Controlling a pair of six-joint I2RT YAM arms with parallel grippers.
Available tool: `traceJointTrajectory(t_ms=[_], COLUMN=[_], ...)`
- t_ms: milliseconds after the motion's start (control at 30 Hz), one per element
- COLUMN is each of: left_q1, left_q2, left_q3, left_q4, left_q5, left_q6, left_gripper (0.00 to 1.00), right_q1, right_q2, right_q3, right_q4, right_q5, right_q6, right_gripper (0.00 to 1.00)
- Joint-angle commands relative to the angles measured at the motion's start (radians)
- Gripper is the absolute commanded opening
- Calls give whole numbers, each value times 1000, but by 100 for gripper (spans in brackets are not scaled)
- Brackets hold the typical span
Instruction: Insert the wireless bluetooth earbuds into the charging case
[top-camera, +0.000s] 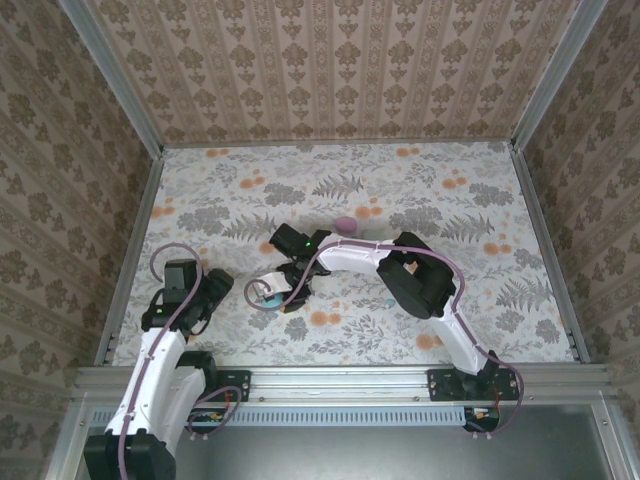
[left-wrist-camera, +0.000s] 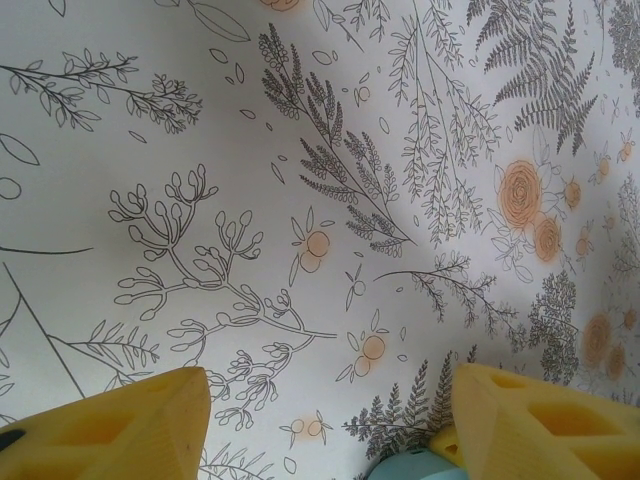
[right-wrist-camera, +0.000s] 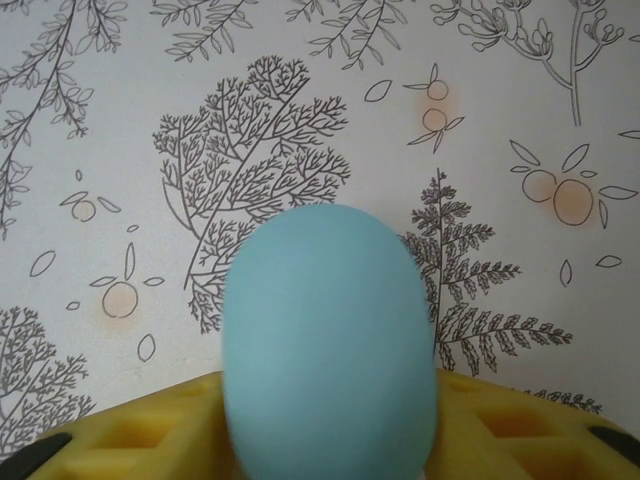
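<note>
The right claw (right-wrist-camera: 330, 390) is clenching the blue charging case (right-wrist-camera: 328, 330), low and central in its wrist view. The left claw (left-wrist-camera: 330, 380) is hanging released over the worktop (left-wrist-camera: 200, 150). A tiny mint earbud (top-camera: 388, 301) is lying right of centre in the top view.

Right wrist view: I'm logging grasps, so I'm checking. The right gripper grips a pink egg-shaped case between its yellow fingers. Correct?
Not pink. The right wrist view shows the right gripper gripping a pale blue egg-shaped case between its yellow fingers.
</note>
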Motion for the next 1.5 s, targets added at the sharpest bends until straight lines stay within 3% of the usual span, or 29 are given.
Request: traceJointTrajectory(t_ms=[0, 67, 200, 300, 467, 667, 967, 1200, 1467], left_q1=[7, 7, 8, 6, -31, -184, -468, -534, -576], left_q2=[-9, -9, -10, -19, -58, 26, 315, 462, 543], left_q3=[19, 26, 49, 77, 85, 175, 319, 454, 537], left_q4=[-6, 2, 32, 96, 368, 574, 801, 761, 716], left_q5=[20, 28, 45, 98, 183, 197, 403, 620, 708], left_q6=[31, 44, 84, 135, 233, 433, 697, 834, 889], left_gripper=[65, 65, 65, 65, 65, 65, 65, 66, 75], right_q1=[11, 10, 1, -40, -195, -376, -576, -590, -584], right_q2=[17, 6, -62, -162, -421, -700, -918, -947, -949], right_q3=[19, 12, -23, -69, -253, -431, -487, -459, -460], right_q4=[10, 22, 45, 78, 237, 257, 129, 96, 102], right_q5=[-8, -9, -20, -71, -205, -351, -511, -540, -532], right_q6=[16, 44, 125, 269, 634, 805, 793, 747, 700], right_gripper=[44, 37, 35, 32, 30, 30, 29, 30, 30])
